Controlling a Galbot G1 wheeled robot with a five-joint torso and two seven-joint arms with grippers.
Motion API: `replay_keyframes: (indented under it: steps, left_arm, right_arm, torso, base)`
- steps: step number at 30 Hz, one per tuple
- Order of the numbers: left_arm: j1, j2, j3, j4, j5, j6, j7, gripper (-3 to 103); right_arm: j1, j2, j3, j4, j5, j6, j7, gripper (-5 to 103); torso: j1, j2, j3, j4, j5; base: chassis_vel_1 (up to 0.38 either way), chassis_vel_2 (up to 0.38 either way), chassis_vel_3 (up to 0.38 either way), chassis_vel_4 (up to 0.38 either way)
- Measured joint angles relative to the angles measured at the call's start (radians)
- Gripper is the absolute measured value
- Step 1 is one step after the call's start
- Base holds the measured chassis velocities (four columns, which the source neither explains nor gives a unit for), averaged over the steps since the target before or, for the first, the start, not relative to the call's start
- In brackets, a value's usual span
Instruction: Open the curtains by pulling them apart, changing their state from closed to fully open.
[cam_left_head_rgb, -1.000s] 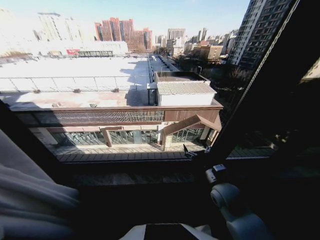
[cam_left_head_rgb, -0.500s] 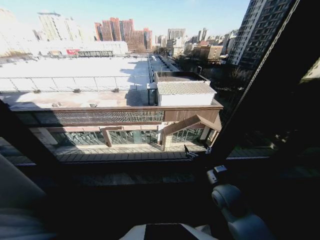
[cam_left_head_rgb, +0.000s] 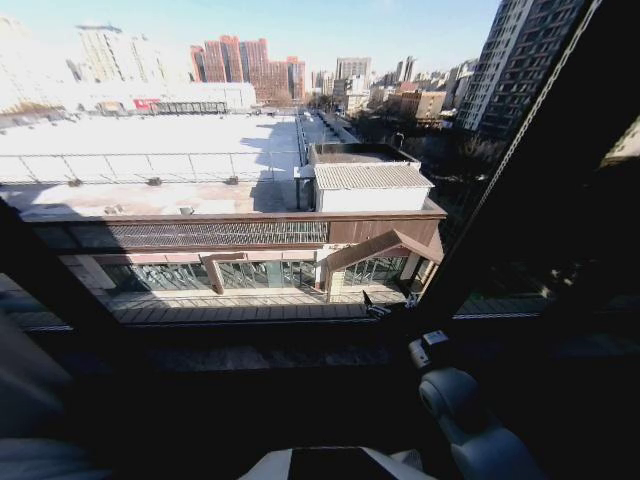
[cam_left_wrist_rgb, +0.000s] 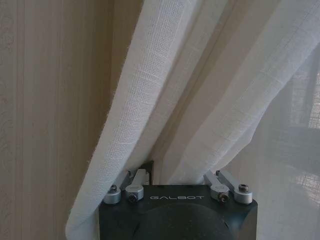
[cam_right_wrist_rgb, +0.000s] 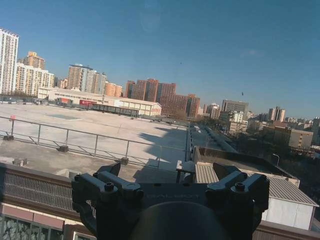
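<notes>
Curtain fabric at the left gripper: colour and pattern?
Sheer white curtain, fine grid weave, hanging in pleats; clearest in the left wrist view.

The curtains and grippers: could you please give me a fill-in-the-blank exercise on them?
The sheer curtains gathered at the left gripper are ___.
The fingers of the right gripper are ___, holding nothing.
Beyond the right gripper lie rooftops under a clear blue ___.
Missing words: white; open; sky.
</notes>
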Motion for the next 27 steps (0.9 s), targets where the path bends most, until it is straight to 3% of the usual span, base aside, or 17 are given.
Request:
replay_keyframes:
  steps: [1,4,5,7,8,9,11,13,15,18,21,23,24,25,26,27]
  left_arm:
    - [0.0,0.0,0.0,0.0,0.0,0.0,0.0,35]
    - [0.022,-0.028,0.023,-0.048,0.008,0.0,-0.006,51]
    - [0.022,-0.028,0.023,-0.048,0.008,0.0,-0.006,51]
    - [0.054,-0.077,0.065,-0.119,0.027,-0.015,0.043,57]
    - [0.084,-0.129,0.101,-0.187,0.045,-0.024,0.109,68]
    - [0.084,-0.129,0.101,-0.187,0.045,-0.024,0.109,68]
    - [0.142,-0.246,0.198,-0.317,0.109,-0.025,0.233,73]
    - [0.162,-0.312,0.305,-0.399,0.187,-0.015,0.275,84]
    - [0.16,-0.318,0.334,-0.416,0.202,-0.006,0.277,89]
    - [0.147,-0.311,0.408,-0.472,0.228,0.055,0.29,98]
    - [0.156,-0.292,0.418,-0.478,0.217,0.07,0.323,100]
    - [0.187,-0.268,0.412,-0.479,0.188,0.046,0.41,100]
    - [0.187,-0.268,0.412,-0.479,0.188,0.046,0.41,100]
    - [0.212,-0.254,0.399,-0.477,0.166,-0.015,0.499,100]
    - [0.223,-0.246,0.394,-0.473,0.157,-0.043,0.538,100]
    - [0.26,-0.218,0.38,-0.447,0.134,-0.129,0.657,100]
  right_arm:
    - [0.0,0.0,0.0,0.0,0.0,0.0,0.0,100]
    - [-0.002,-0.007,0.004,0.003,0.006,0.002,0.0,100]
    - [-0.002,-0.007,0.004,0.003,0.006,0.002,0.0,100]
    - [-0.002,-0.005,0.002,0.005,0.007,0.003,0.0,100]
    - [-0.003,-0.002,-0.003,0.009,0.006,0.004,0.0,100]
    - [-0.003,-0.002,-0.003,0.009,0.006,0.004,0.0,100]
    - [-0.003,0.003,-0.016,0.023,0.003,0.002,0.0,100]
    - [-0.003,0.004,-0.021,0.037,0.003,-0.004,0.0,100]
    - [-0.002,0.004,-0.021,0.038,0.003,-0.006,0.0,100]
    - [0.002,-0.005,-0.015,0.035,0.014,-0.01,0.002,100]
    - [0.006,-0.007,-0.013,0.025,0.02,-0.012,0.004,100]
    - [0.01,-0.006,-0.014,0.016,0.024,-0.015,0.007,100]
    - [0.01,-0.006,-0.014,0.016,0.024,-0.015,0.007,100]
    - [0.013,-0.004,-0.015,0.015,0.027,-0.025,0.009,100]
    - [0.014,-0.003,-0.015,0.016,0.029,-0.029,0.009,100]
    - [0.017,0.001,-0.017,0.019,0.034,-0.048,0.018,100]
  torso:
    - [0.0,0.0,0.0,0.0,0.0]
    - [0.0,0.0,0.0,0.0002,0.0001]
    - [0.0,0.0,0.0,0.0002,0.0001]
    - [0.0,0.0,0.0,0.0004,0.0001]
    - [0.0,0.0,0.0,-0.0001,0.0001]
    - [0.0,0.0,0.0,-0.0001,0.0001]
    - [0.0,0.0,0.0,0.0006,0.0003]
    - [0.0,0.0,0.0,0.0005,0.0006]
    - [0.0,0.0,0.0,0.0002,0.0006]
    - [0.0,0.0,0.0,-0.0001,0.0005]
    - [0.0,0.0,0.0,-0.0001,0.0001]
    - [0.0,0.0,0.0,0.0001,0.0]
    - [0.0,0.0,0.0,0.0001,0.0]
    - [0.0,0.0,0.0,0.0002,0.0001]
    - [0.0,0.0,0.0,0.0002,0.0003]
    - [0.0,0.0,0.0,0.0002,0.0002]
  base:
    - [0.0,0.0,0.0,0.0]
    - [0.0,0.0,0.0,0.0]
    - [0.0,0.0,0.0,0.0]
    - [0.0,0.0,0.0,0.0]
    - [0.0,0.0,0.0,0.0]
    - [0.0,0.0,0.0,0.0]
    - [0.0,0.0,0.0,0.0]
    - [0.0,0.0,0.0,0.0]
    - [0.0,0.0,0.0,0.0]
    - [0.0,0.0,0.0,0.0]
    - [0.0,0.0,0.0,0.0]
    - [0.0,0.0,0.0,0.0]
    - [0.0,0.0,0.0,0.0]
    - [0.0,0.0,0.0,0.0]
    - [0.0,0.0,0.0,0.0]
    - [0.0,0.0,0.0,0.0]
